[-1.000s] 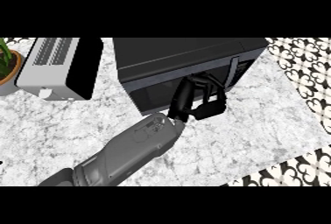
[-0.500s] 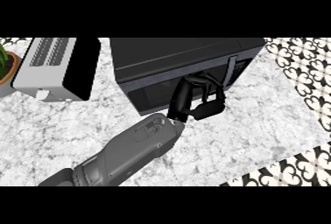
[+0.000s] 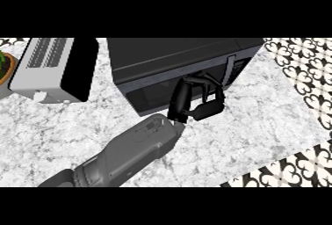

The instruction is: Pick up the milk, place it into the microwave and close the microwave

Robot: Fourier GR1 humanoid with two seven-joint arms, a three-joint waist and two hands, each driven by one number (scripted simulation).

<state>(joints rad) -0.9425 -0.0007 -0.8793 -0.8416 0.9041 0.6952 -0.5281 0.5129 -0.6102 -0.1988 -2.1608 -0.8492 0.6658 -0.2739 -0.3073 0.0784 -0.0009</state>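
Not much has changed since a second ago. The left robot hand point(image 3: 209, 107) is still parked on the front of the microwave point(image 3: 168, 55) at mid-frame. Its fingers point(image 3: 180, 100) are curled and resting against the shut door, pinching nothing, just left of the door handle point(image 3: 230, 70). No milk to be seen anywhere on the marble worktop point(image 3: 259, 132), and the dark door hides the inside. The toaster point(image 3: 48, 66) and potted plant point(image 3: 5, 66) at upper left have barely shifted.
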